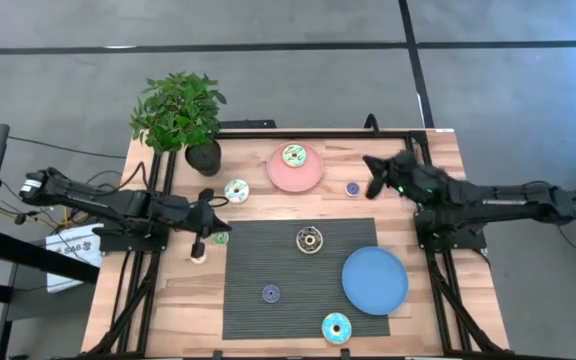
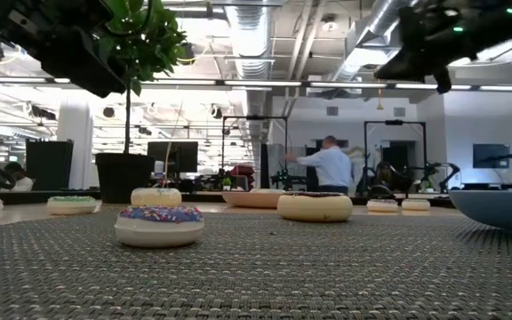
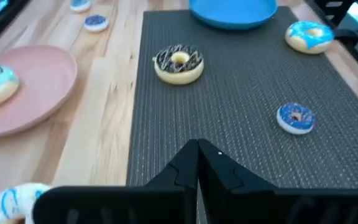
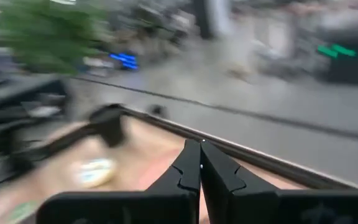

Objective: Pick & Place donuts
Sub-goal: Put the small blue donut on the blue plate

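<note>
Wooden table [image 1: 178,300], dark woven mat [image 1: 268,265] over its middle and near part. Potted plant [image 1: 181,115] at the far left corner.

Blue plate [image 1: 375,280] on the right part of the mat, bare. Pink plate [image 1: 295,172] on the wood beyond the mat's far edge, holding a green-iced donut [image 1: 293,155].

Other donuts, all loose:
- cyan donut [image 1: 336,327], near edge of the mat, just in front of the blue plate
- brown-iced donut [image 1: 309,239], middle of the mat, far half
- white-and-cyan donut [image 1: 236,190], on wood, left of the pink plate
- small purple donut [image 1: 271,293], on the mat, left of the blue plate
- small purple donut on wood [image 1: 352,188], right of the pink plate
- small green donut [image 1: 221,238], just off the mat's left edge
- small cream donut [image 1: 198,256], on wood, left of the mat

Left gripper [image 1: 202,238] hangs over the wood at the mat's left edge, above the small green and cream donuts. In its wrist view the fingers [image 3: 185,165] are pressed together with nothing between them.

Right gripper [image 1: 375,175] is raised over the far right of the table, just right of the small purple donut on wood. Its wrist view shows the fingers [image 4: 188,165] closed together, empty; that view is blurred.

A person [image 2: 327,166] stands in the room well behind the table.
</note>
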{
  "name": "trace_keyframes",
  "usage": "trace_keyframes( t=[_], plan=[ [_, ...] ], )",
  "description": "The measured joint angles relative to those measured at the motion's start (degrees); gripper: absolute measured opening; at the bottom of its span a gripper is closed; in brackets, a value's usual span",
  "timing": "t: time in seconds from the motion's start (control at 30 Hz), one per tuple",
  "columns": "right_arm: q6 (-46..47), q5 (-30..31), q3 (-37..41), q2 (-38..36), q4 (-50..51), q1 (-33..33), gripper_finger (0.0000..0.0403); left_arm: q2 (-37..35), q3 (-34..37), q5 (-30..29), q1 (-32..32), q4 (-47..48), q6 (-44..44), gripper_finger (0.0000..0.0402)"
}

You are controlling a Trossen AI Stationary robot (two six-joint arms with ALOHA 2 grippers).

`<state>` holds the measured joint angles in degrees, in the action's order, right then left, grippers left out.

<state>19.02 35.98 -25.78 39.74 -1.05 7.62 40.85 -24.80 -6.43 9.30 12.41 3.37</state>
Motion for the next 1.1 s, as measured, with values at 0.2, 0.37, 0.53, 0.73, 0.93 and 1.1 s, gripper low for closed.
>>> trace_keyframes(
  t=[0.2, 0.37, 0.53, 0.73, 0.93, 1.1],
  plan=[
    [18.60, -0.81, -17.78, 13.49, 31.43, 10.88, 0.0001, -0.82, 0.00, -0.01, -0.85, 0.22, -0.42, 0.0000],
    [21.46, -14.94, -27.37, 21.23, 52.08, 23.65, 0.0025, -0.80, 0.00, 0.04, -0.83, 0.19, 1.17, 0.0000],
    [11.98, -29.60, -28.38, 26.33, 52.78, 34.46, 0.0102, -0.80, 0.00, -0.55, -0.83, 0.14, 4.39, 0.0000],
    [5.97, -38.27, -28.37, 34.46, 53.70, 42.71, 0.0231, -0.78, 0.00, -4.31, -0.83, 0.10, 9.07, 0.0000],
    [5.45, -37.03, -28.37, 42.12, 52.43, 43.43, 0.0342, -0.78, 0.00, -5.65, -0.83, 0.10, 10.58, 0.0000],
    [6.27, -36.09, -28.37, 47.74, 49.92, 43.27, 0.0385, -0.78, -0.02, -6.55, -0.83, 0.09, 12.22, 0.0000]
  ],
)
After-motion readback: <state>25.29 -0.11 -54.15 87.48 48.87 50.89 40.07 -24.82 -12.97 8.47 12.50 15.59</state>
